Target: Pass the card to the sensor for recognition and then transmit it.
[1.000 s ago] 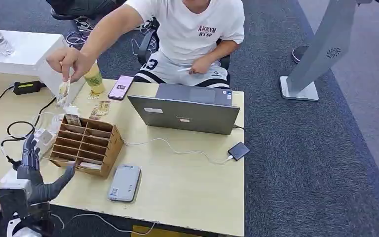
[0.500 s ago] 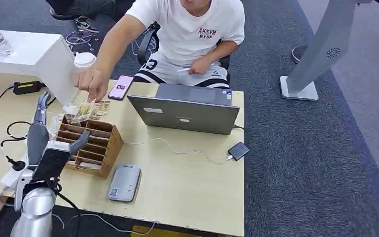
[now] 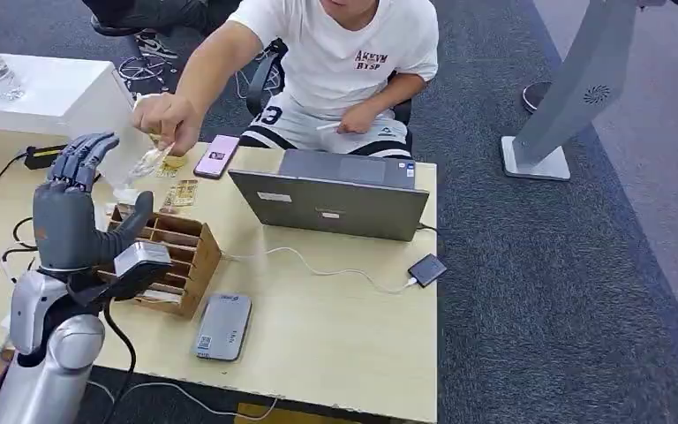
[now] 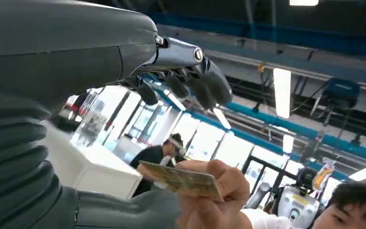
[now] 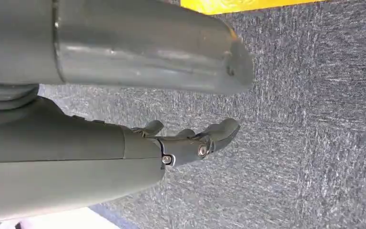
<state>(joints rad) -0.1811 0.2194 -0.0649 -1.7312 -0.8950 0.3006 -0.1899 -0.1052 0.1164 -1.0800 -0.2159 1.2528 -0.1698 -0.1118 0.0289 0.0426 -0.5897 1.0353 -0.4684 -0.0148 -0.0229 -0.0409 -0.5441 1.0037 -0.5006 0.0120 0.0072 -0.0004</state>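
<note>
Since a second ago I have raised the left hand [image 3: 71,208] from the table edge to beside the wooden organizer [image 3: 161,258]; the person's hand [image 3: 166,119] has lifted the card [image 3: 152,161] toward it. My fingers stand apart, holding nothing. The right hand [image 5: 190,140] hangs above the carpet, fingers loosely apart, empty. I judge the card light, thin, stiff and slick: pinch its free edge. The organizer's slots hold a few cards; I cannot tell how many

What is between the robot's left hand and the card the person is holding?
Nothing: in the head view, only bare air separates the raised left hand from the card in the person's hand.
</note>
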